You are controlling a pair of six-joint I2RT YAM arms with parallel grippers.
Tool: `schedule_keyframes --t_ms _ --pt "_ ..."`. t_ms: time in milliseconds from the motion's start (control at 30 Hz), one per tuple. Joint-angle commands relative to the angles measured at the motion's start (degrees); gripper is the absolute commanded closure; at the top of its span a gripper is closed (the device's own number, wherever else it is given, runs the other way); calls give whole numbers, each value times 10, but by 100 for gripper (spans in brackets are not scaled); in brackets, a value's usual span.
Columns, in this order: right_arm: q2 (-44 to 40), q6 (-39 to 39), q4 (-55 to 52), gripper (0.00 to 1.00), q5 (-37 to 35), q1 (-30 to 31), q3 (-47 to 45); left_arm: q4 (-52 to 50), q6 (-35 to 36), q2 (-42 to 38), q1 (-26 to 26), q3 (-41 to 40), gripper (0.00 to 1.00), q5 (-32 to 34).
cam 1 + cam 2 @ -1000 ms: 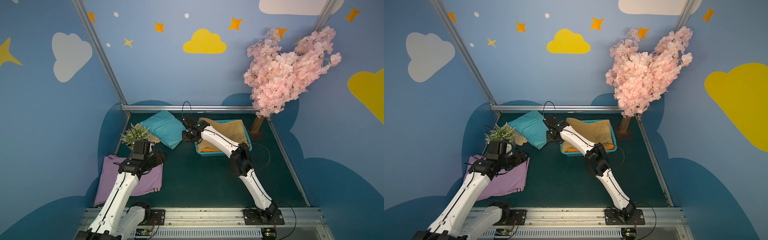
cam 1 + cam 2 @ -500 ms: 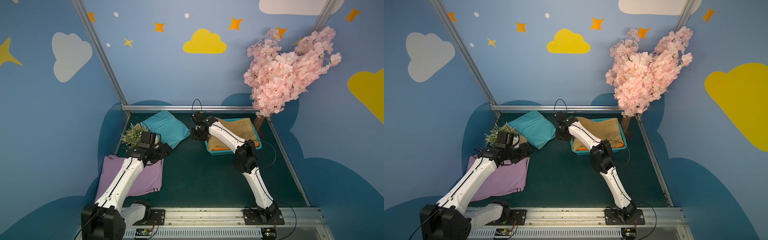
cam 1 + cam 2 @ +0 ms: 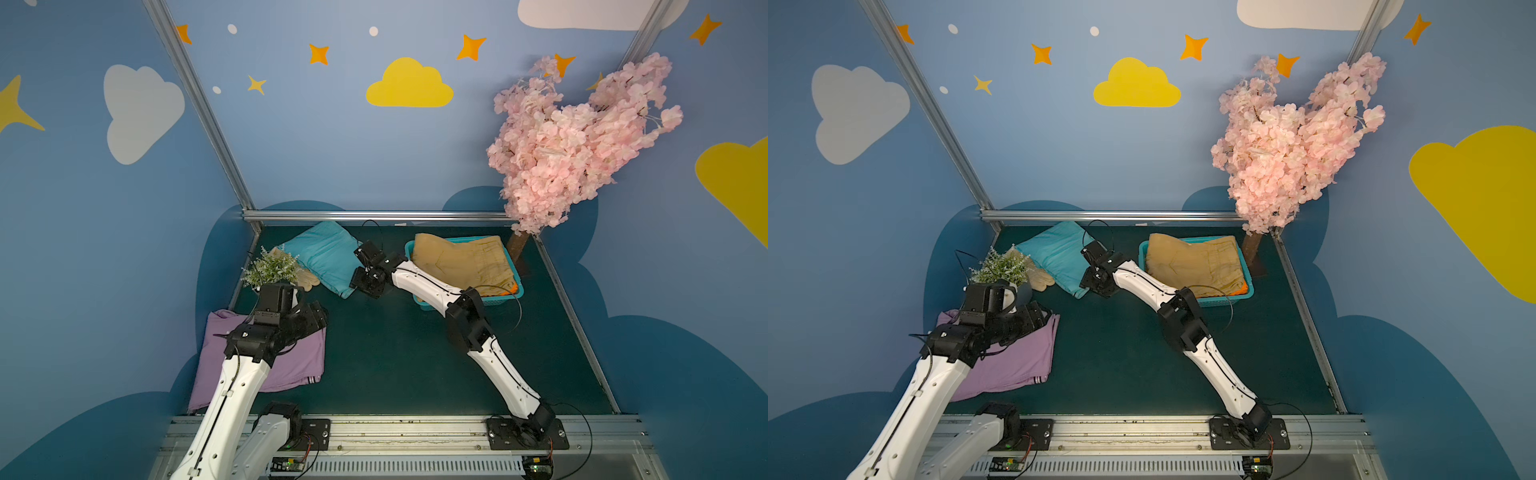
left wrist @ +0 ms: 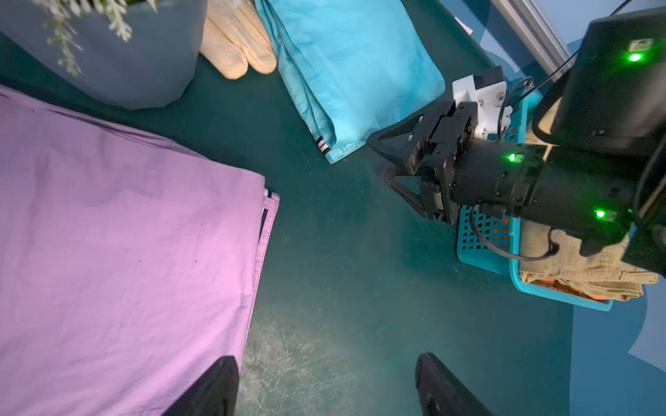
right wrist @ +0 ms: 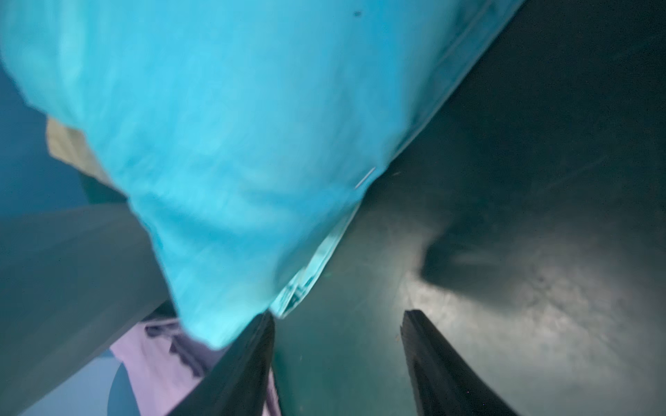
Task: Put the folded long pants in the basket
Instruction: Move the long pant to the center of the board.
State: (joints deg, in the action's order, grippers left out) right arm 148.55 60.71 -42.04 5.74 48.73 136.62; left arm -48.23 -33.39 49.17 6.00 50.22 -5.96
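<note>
A broad bare strip of worktop [image 3: 395,353] is left between the lilac pants [image 3: 299,361] and the basket [image 3: 498,300]; the far-left corner is crowded by the plant pot [image 4: 126,72] and glove [image 3: 305,277].

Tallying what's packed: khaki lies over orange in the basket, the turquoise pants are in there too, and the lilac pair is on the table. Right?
Not quite: both top views show the turquoise pants on the table, outside the basket, beside the glove. The khaki pants over the orange pants in the basket and the lilac pair on the table are right.
</note>
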Motion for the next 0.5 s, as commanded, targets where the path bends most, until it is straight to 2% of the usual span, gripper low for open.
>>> schedule_keyframes --t_ms 0,167,333,467 --pt "11 37 20 38 -29 -3 10 -19 11 0 -3 3 19 -6" --pt "27 62 59 38 -44 -7 0 -27 13 -3 -3 -3 19 -6" --pt "37 136 153 38 -15 -17 -57 -22 16 -11 -3 -6 19 -6" --pt "61 159 182 42 -1 -16 -42 -19 16 -11 -3 -11 19 -10"
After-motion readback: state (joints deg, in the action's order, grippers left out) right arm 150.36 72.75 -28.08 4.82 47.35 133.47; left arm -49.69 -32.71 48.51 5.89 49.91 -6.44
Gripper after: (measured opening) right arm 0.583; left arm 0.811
